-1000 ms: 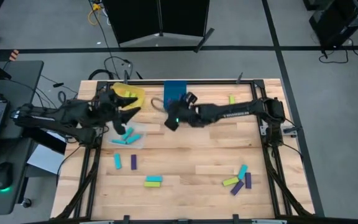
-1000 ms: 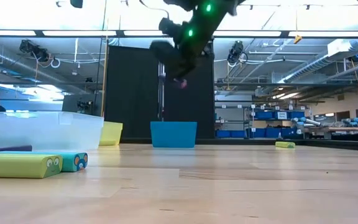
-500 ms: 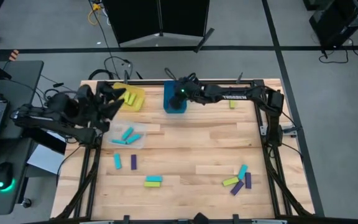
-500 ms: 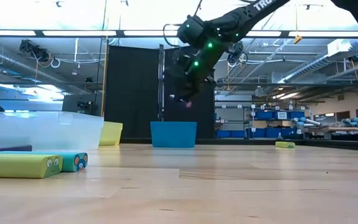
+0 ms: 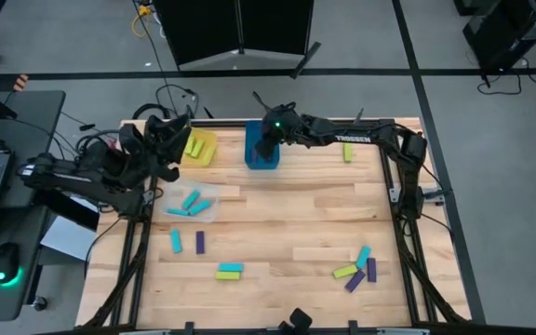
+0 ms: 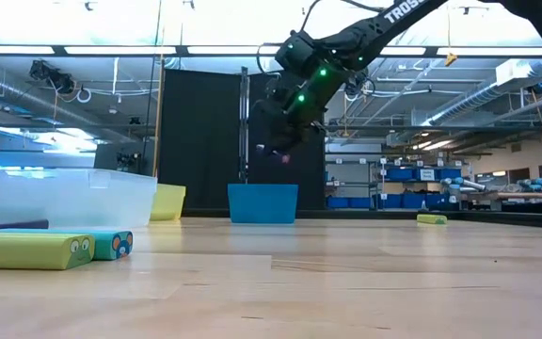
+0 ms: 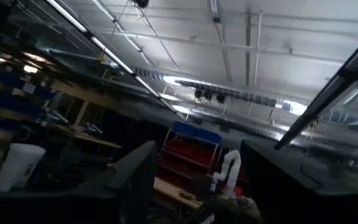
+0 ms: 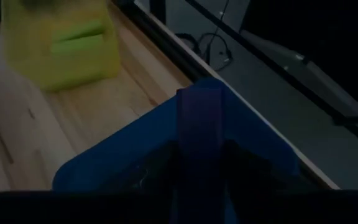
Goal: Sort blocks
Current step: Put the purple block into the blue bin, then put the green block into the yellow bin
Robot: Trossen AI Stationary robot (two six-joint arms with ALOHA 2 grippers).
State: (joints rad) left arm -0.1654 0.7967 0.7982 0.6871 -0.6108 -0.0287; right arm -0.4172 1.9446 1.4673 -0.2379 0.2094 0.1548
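My right gripper (image 5: 268,133) hangs over the blue bin (image 5: 261,154) at the table's far edge, shut on a dark purple block (image 8: 199,118). My left gripper (image 5: 170,140) is open, raised and tipped upward beside the yellow bin (image 5: 198,147), touching nothing. Lime blocks (image 8: 73,37) lie in the yellow bin. Teal blocks (image 5: 190,202) lie in the clear bin (image 5: 205,210). Loose on the table are a teal block (image 5: 176,242), a purple block (image 5: 200,242), a lime and teal pair (image 5: 230,270), a mixed cluster (image 5: 357,269) and one lime block (image 5: 347,149). My right gripper pinches the purple block between its two fingers (image 8: 157,168). One end (image 8: 199,99) of the block sticks out past the fingertips, and the block lies along the fingers. It is lifted clear, above the blue bin's near corner (image 8: 104,168). In the low view its tip (image 6: 278,156) shows below the gripper.
The yellow bin stands at the far left of the table, the clear bin just nearer than it, and the blue bin near the middle of the far edge. In the low view a lime block (image 6: 26,250) and a teal one (image 6: 111,243) lie close to the camera. Bare wood (image 5: 296,214) fills the table's middle. A laptop sits on a side desk at left.
My right gripper carried the purple block from over the table's middle toward the far edge and now hovers over the blue bin. My left arm drew back from over the clear bin toward the table's left and far side and tipped its gripper upward.
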